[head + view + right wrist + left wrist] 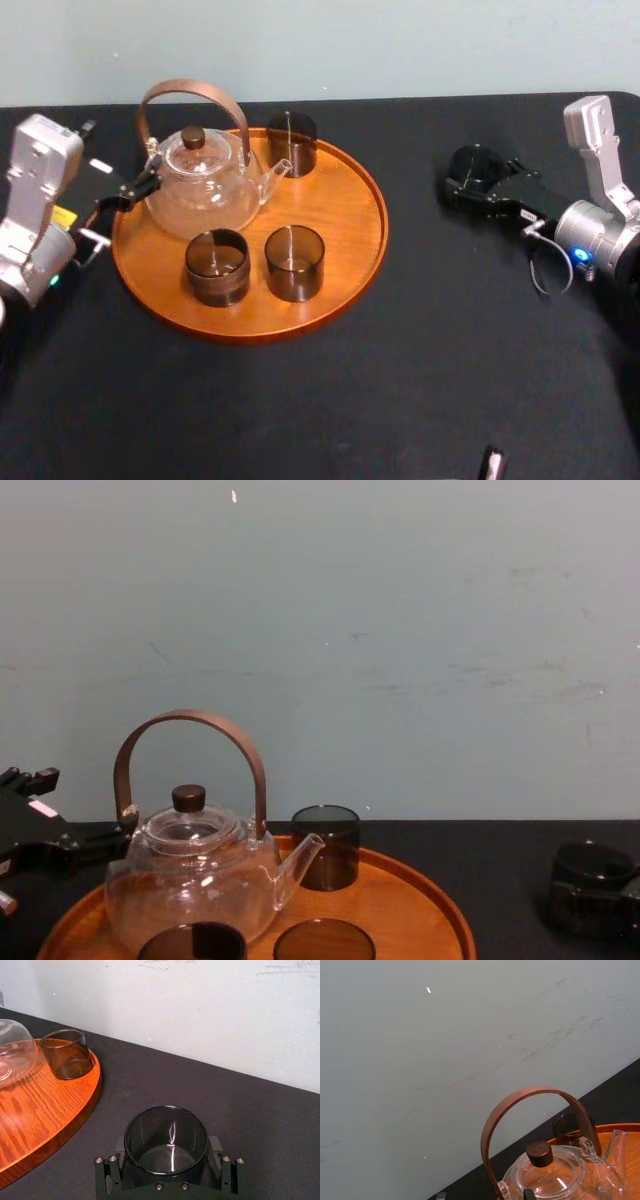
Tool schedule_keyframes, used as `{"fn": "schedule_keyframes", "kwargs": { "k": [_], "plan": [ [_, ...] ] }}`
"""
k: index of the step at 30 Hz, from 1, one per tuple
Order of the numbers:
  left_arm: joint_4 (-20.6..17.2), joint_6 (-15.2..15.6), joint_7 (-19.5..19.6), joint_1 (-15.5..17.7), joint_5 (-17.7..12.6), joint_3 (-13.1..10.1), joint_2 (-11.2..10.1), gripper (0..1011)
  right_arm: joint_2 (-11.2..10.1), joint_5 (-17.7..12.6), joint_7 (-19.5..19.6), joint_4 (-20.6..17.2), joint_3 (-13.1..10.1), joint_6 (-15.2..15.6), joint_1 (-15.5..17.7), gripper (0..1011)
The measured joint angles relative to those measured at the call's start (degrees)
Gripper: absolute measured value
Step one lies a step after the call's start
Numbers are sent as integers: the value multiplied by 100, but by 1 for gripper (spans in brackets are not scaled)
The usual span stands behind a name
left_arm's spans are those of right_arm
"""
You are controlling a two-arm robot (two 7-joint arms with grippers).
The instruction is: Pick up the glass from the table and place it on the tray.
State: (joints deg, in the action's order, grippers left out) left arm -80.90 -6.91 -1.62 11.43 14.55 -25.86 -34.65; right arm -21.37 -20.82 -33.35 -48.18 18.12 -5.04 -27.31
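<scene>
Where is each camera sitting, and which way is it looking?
Head view: up high, facing down at the tray, teapot, left hand and right hand.
Chest view: low, facing across the table to the wall; both hands at its lower sides.
Left wrist view: on the left arm, facing over the teapot's handle to the wall.
Right wrist view: on the right arm, facing over its own hand, shut on the glass.
Shared: head and chest views both see tray and teapot.
</scene>
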Motion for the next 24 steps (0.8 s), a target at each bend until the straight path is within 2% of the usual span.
{"fn": "schedule_keyframes", "kwargs": {
  "k": [4,10,24],
  "plan": [
    [0,0,0,0,0,0,0,1001,-2,1,-1,0,2,0,0,993],
    [0,0,0,0,0,0,0,1001,-5,1,-1,-3,5,0,2,906],
    [0,0,0,0,0,0,0,1001,-6,0,0,-10,6,2,8,906]
  ]
}}
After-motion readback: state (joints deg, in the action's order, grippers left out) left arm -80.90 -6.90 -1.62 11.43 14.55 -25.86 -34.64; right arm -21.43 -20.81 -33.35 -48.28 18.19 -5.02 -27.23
